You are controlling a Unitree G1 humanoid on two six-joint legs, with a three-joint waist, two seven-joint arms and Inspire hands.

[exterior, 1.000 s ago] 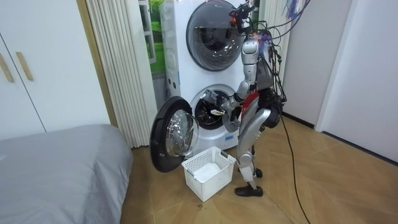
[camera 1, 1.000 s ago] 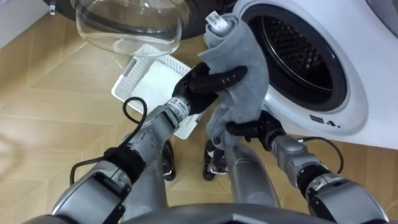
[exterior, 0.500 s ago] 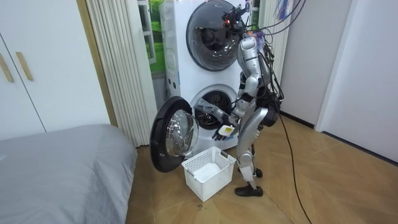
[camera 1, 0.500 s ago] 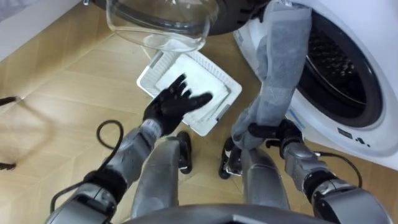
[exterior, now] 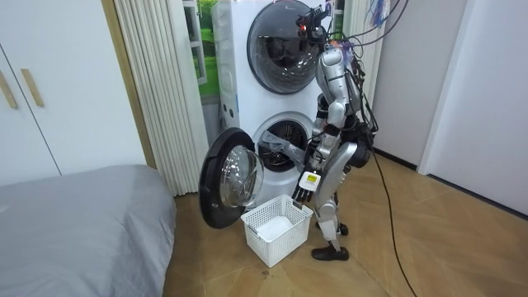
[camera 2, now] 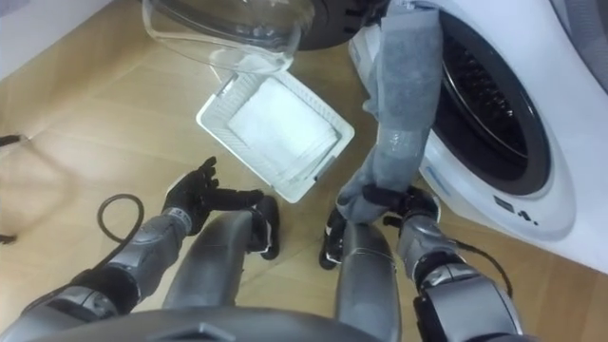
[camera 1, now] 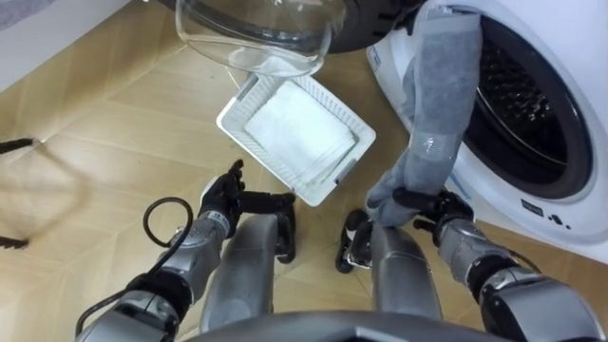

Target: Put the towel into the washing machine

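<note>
Just at drum rim (camera 1: 573,114), towel (camera 1: 437,104) in right hand (camera 1: 429,204).

Above my right hand (camera 1: 429,205) the towel (camera 1: 442,104) crosses the open drum mouth (camera 1: 532,104) at its rim; basket (camera 1: 249,142) and glass door (camera 1: 252,33) lie beyond my left hand (camera 1: 223,195).

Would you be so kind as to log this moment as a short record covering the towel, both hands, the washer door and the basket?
towel: grey, upper end at the edge of the drum opening, rest hanging outside
right hand: curled round the towel's lower end
left hand: open, empty, low at the robot's side
door: open, above the basket
basket: white, on the floor before the washing machine
task: towel not yet inside
</note>
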